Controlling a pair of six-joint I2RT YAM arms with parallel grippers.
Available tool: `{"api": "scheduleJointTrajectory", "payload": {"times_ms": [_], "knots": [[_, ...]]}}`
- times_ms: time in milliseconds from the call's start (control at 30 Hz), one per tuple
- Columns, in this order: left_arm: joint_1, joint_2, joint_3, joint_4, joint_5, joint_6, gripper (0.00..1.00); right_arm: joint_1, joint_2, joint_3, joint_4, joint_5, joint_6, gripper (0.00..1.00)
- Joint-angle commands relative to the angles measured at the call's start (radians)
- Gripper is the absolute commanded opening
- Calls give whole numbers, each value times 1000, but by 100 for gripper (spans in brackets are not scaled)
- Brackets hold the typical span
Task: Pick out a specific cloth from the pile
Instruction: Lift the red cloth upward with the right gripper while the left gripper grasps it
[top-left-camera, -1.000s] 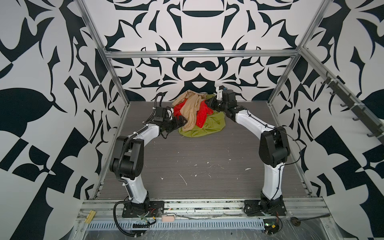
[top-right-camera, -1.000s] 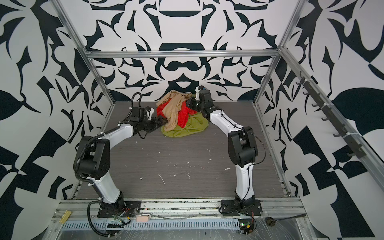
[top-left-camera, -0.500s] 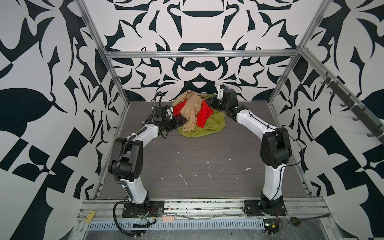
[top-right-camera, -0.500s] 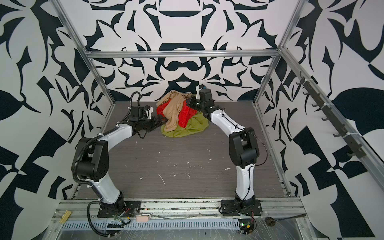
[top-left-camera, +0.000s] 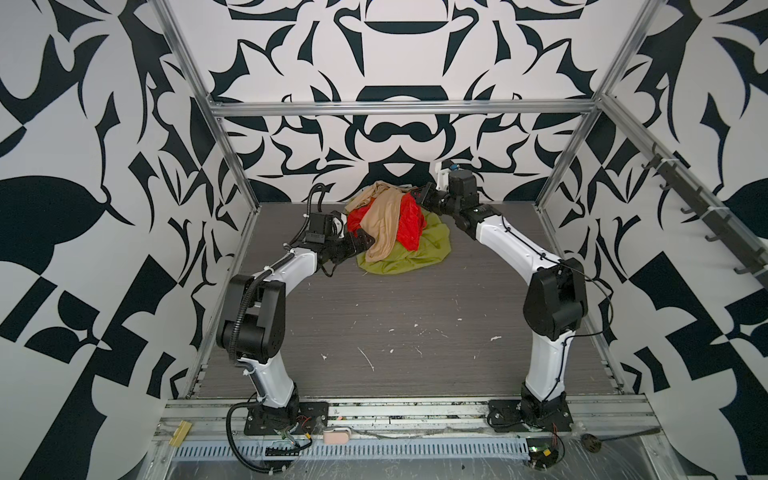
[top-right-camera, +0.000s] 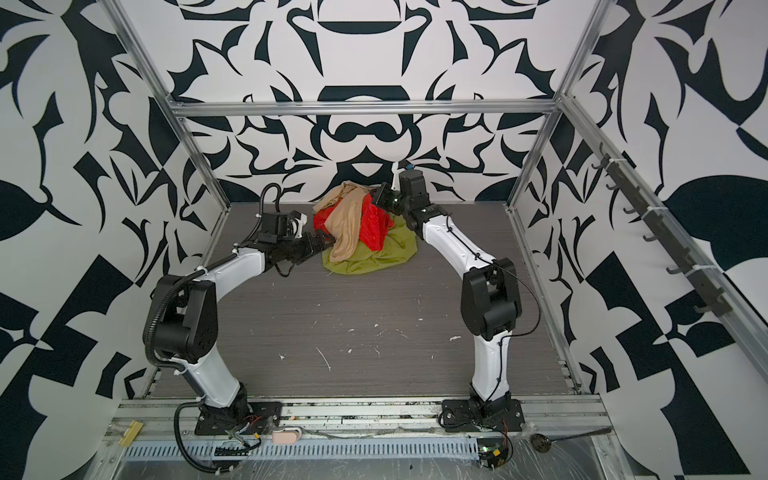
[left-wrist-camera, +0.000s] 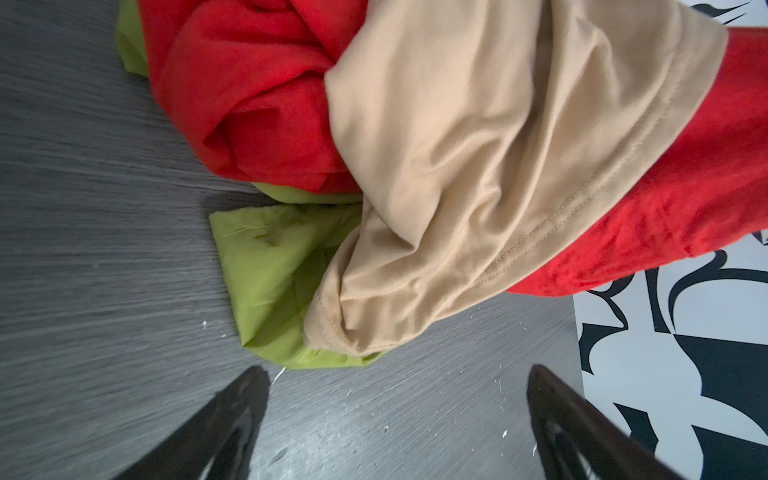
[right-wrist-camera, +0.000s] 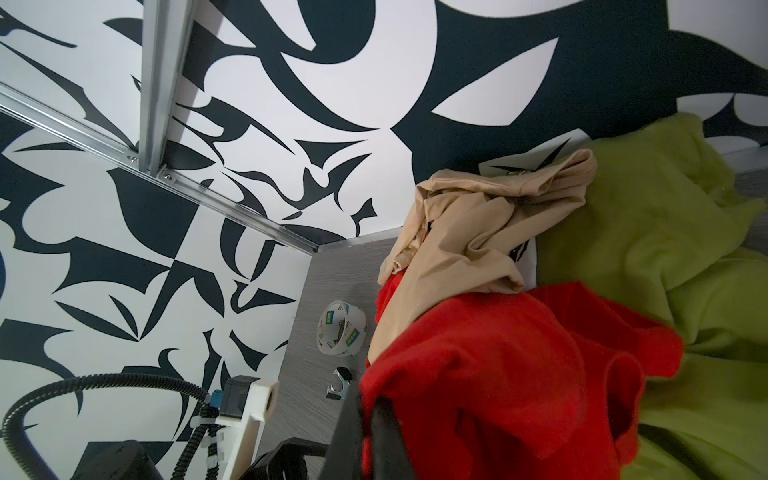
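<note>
The pile (top-left-camera: 401, 259) sits at the far end of the counter (top-left-camera: 415, 324), near the back wall. The red cloth (top-left-camera: 409, 222) lies mid-pile on the green cloth (top-left-camera: 432, 245), with the beige cloth (top-left-camera: 384, 224) draped across it. Right hand (right-wrist-camera: 376, 419) clenched on the red cloth's edge. Left hand (left-wrist-camera: 397, 370) released, jaws wide, low over the counter just short of the pile.

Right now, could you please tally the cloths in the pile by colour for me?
red cloth: 1
beige-tan cloth: 1
olive-green cloth: 1
white cloth with black print: 1
Total: 4
</note>
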Motion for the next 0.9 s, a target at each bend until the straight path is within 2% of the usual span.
{"api": "scheduleJointTrajectory", "payload": {"times_ms": [0, 400, 867], "knots": [[6, -35, -8, 7, 16, -2, 99, 6, -60, 74, 43, 11, -23, 0], [12, -43, -21, 9, 15, -2, 99, 6, -50, 155, 8, 25, -44, 0], [17, -58, -32, 14, 15, -2, 99, 6, 6, 337, -74, 30, -65, 0]]}}
